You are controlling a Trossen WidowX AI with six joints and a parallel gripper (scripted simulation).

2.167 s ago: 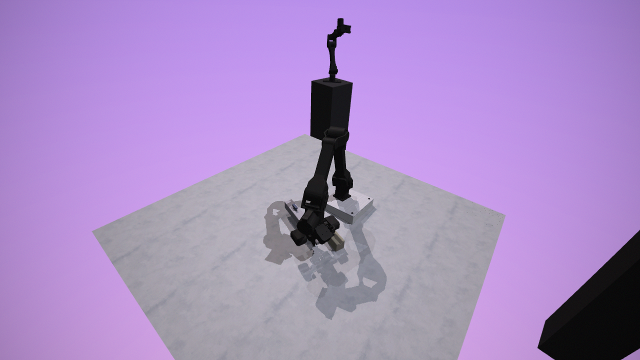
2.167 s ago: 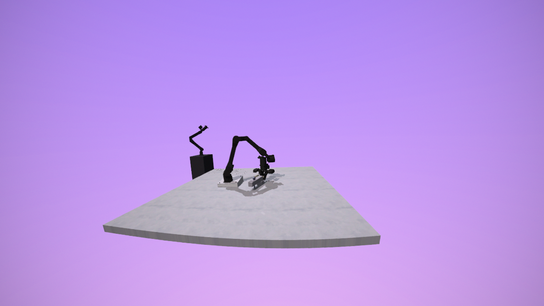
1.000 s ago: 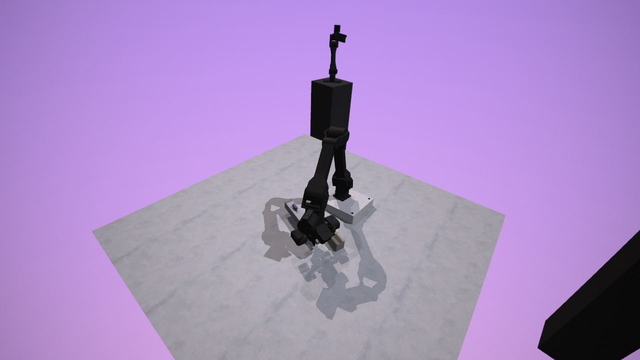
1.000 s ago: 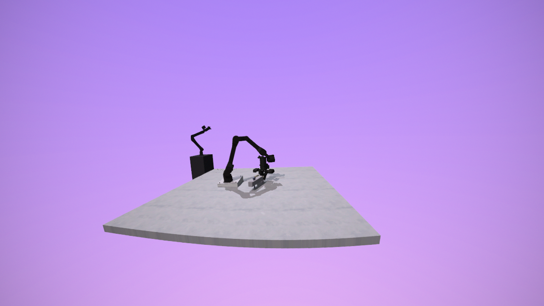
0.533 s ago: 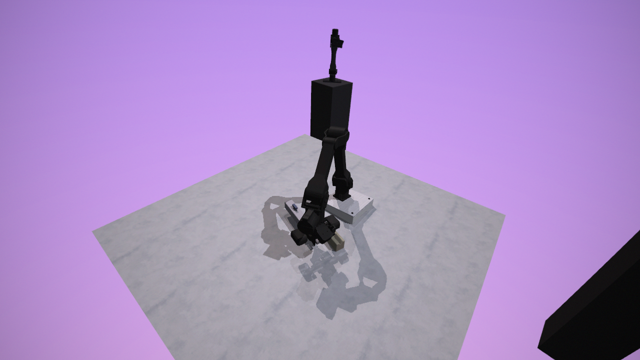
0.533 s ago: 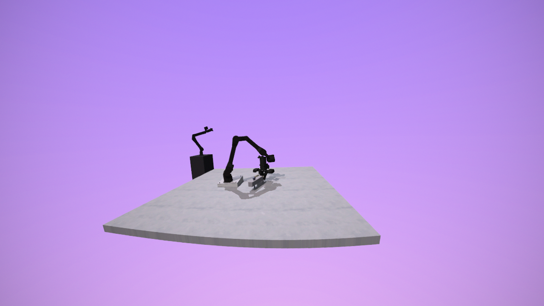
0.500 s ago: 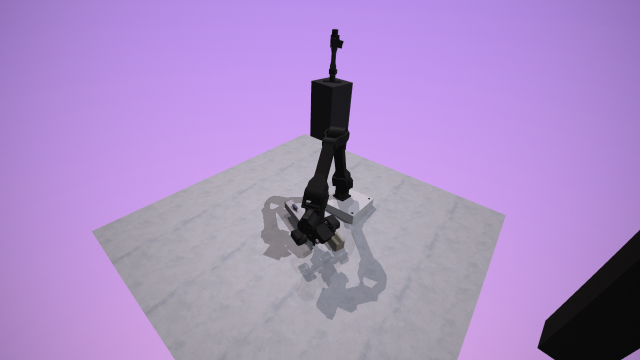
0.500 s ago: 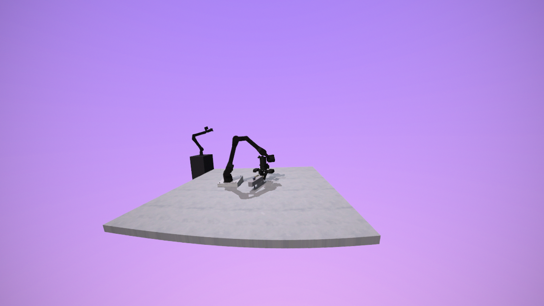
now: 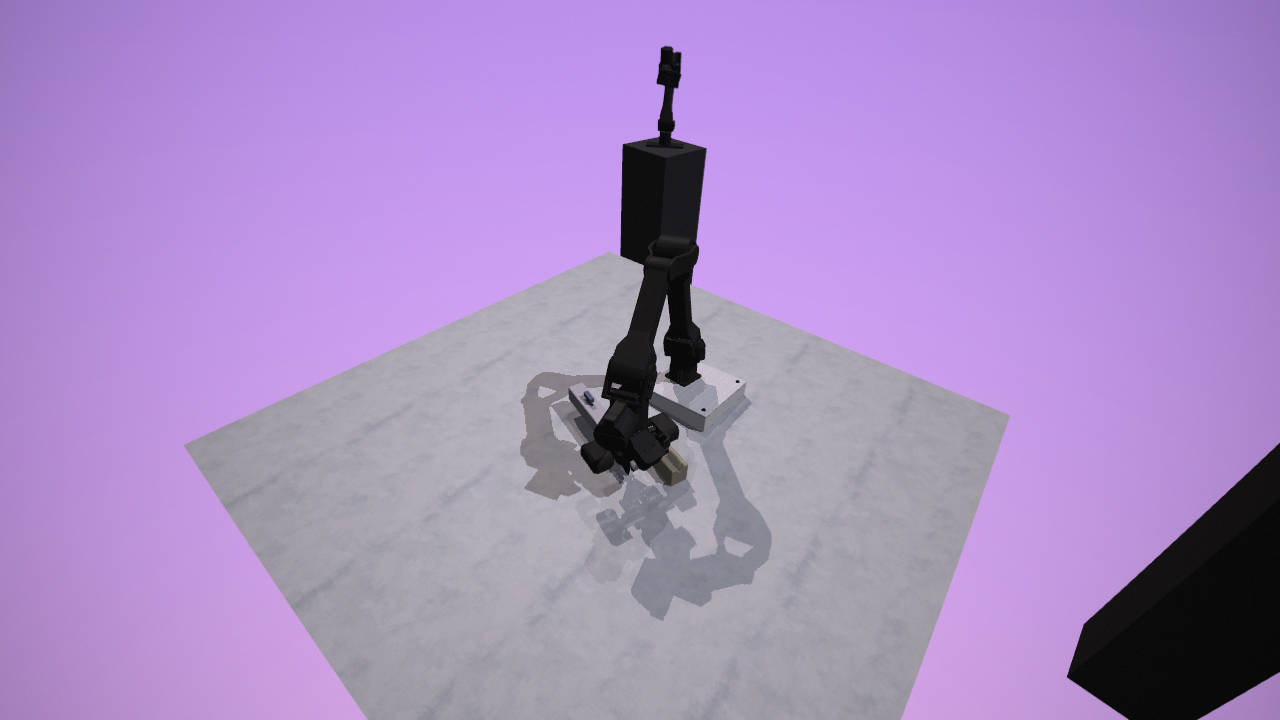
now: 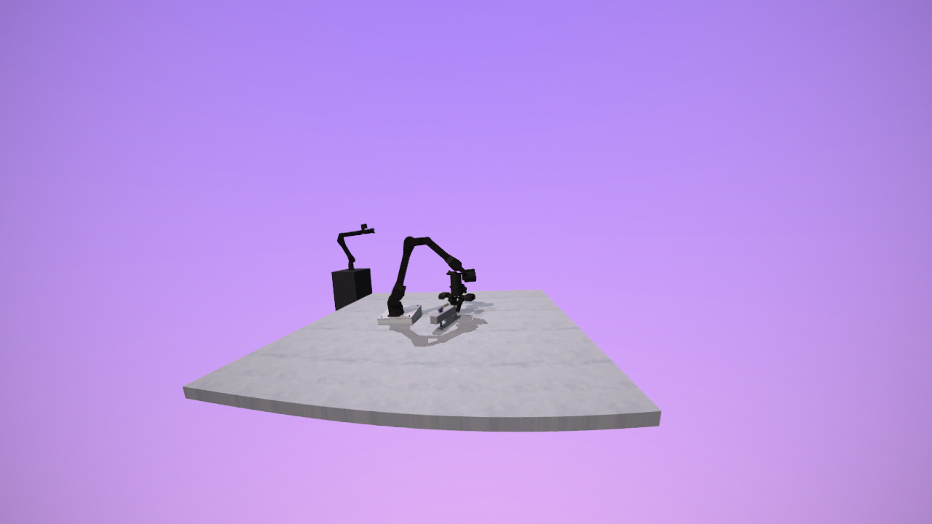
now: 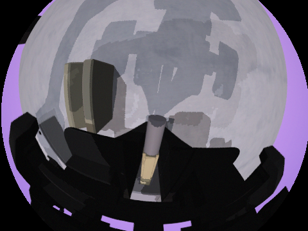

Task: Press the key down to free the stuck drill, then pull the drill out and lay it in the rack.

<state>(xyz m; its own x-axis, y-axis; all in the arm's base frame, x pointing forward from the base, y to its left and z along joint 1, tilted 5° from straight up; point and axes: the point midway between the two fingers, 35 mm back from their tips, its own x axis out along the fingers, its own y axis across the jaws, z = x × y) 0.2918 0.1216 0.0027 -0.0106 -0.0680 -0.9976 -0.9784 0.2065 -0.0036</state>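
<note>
Right now I have the gripper (image 9: 627, 469) (image 10: 459, 308) (image 11: 153, 126) pointed down at the work, its fingers clamped on the drill (image 11: 155, 138). The wrist view gives me the best look: a grey, round shaft runs between the two black fingers, with a tan section adjoining it lower in the view. Whether the drill is fully out of its holder I cannot tell, because the hand covers that area from above.

Close beside the gripper, on the table (image 9: 402, 501) (image 10: 423, 384) (image 11: 266, 96), I see a tan block (image 9: 673, 468) (image 11: 87, 93) with a groove along it, which looks like the rack. The drill is outside that groove, near the block but apart from it.

A long grey fixture (image 9: 576, 394) (image 10: 437, 318) reaches out from under my wrist, and a small bluish piece (image 9: 588, 397) sits on its top near the far end. It is too small for me to say if that is the key, or whether it is pressed.

My arm (image 9: 646, 308) (image 10: 400, 267) arches up from a pale base plate (image 9: 718, 404) (image 10: 392, 320) and bends down to the fixture. Past the table, a second arm (image 9: 666, 102) (image 10: 345, 248) stands on a black pedestal (image 9: 642, 197) (image 10: 343, 287).
</note>
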